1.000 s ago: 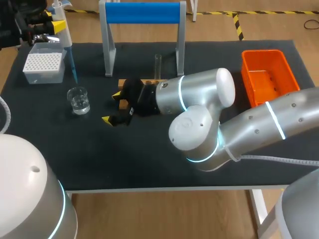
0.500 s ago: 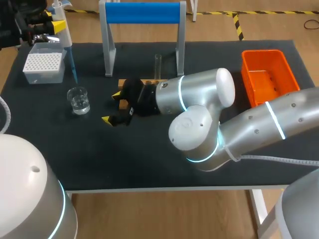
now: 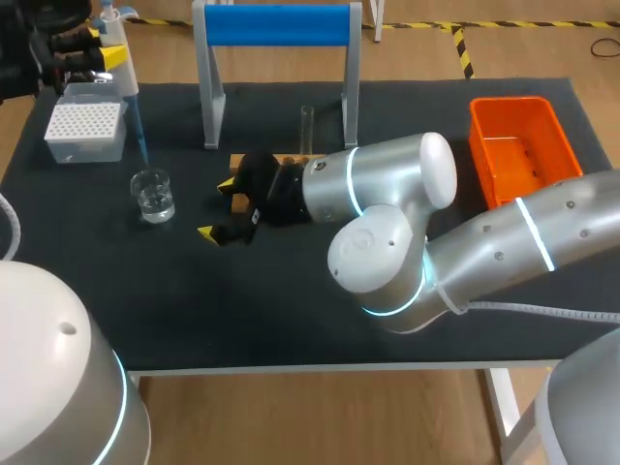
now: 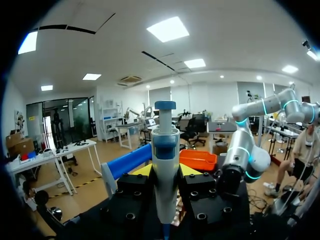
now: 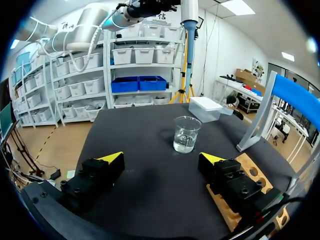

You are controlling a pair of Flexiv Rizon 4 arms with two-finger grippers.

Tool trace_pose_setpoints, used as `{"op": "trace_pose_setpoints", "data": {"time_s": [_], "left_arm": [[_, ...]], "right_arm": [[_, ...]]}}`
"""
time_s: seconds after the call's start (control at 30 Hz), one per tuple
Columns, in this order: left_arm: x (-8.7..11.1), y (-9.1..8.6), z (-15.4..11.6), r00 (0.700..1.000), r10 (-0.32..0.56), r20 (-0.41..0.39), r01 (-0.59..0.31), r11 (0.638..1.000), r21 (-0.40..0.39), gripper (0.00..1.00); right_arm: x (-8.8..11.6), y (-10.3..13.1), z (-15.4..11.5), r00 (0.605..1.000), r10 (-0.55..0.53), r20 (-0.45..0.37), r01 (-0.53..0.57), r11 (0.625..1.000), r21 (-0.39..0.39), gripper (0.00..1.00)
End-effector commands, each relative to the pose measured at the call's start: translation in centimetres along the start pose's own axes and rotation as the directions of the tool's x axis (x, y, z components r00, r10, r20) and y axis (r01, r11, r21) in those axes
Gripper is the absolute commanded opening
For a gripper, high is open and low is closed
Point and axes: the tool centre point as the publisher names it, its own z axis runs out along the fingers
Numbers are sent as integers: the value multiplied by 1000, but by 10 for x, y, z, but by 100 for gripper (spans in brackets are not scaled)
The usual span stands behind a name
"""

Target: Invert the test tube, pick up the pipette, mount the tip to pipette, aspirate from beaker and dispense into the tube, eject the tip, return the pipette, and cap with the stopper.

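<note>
**What I cannot see well**

In the head view, the picture's corner cuts off my left gripper (image 3: 105, 46), so its hold on the pipette (image 3: 123, 73) is unclear there. My right arm (image 3: 387, 189) covers most of the wooden rack (image 3: 238, 160) and the foot of the test tube (image 3: 307, 124). In the left wrist view, the pipette's lower end is cut off.

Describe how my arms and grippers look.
The left arm and the right arm are both rounded, glossy silver-grey shells with glowing cyan rings at the joints. The left gripper and the right gripper are black and blocky, with screw holes, and each has two fingers tipped in bright yellow.
</note>
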Motion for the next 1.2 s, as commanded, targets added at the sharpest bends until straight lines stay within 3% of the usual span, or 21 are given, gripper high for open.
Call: {"op": "trace_pose_setpoints", "data": {"time_s": [0.03, 1.2], "left_arm": [[2, 5, -1, 1000, 9, 3, -9, 1000, 8, 0], [0, 53, 11, 994, 106, 14, -106, 994, 13, 0]], "right_arm": [[0, 0, 0, 1000, 0, 0, 0, 1000, 3, 100], [0, 0, 0, 1000, 0, 0, 0, 1000, 3, 100]]}}
